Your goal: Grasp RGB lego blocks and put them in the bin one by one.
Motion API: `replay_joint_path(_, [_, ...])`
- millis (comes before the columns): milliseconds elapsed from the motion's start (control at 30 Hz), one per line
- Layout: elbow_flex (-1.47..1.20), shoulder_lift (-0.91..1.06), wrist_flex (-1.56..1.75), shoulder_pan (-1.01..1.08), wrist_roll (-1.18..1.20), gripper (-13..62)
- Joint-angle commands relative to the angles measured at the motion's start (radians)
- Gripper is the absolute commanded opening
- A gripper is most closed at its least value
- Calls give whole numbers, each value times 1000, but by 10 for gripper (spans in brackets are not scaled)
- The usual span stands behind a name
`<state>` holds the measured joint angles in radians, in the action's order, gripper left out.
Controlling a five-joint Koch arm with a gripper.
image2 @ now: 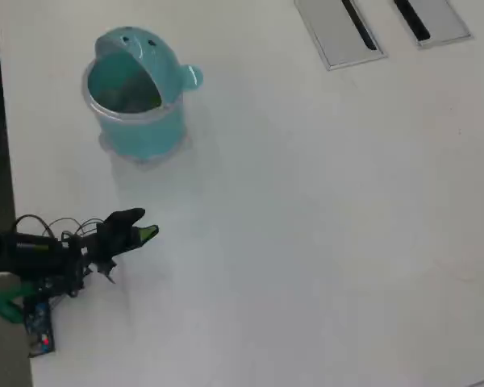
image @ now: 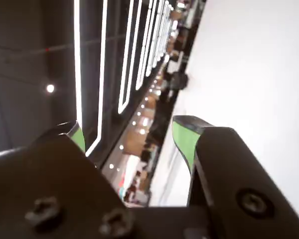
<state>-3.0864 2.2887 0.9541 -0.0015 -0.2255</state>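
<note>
Bin (image2: 141, 133) stands apart from the jaws — parted halfway, holding nothing.

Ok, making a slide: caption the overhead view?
Koch arm's hand below the teal bin on a white table.

White counter (image2: 323, 226), plain, under my overhead camera. Two flat grey panels (image2: 336, 31) (image2: 432, 19) at its top edge, side by side, each with a dark slot. My wrist camera shows long ceiling light strips (image: 124, 59).
</note>
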Motion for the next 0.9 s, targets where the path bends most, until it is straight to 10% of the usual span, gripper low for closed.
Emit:
replay_joint_path(0, [-58,72,100,0,6,332])
replay_joint_path(867, [-84,69,-537,17,41,357])
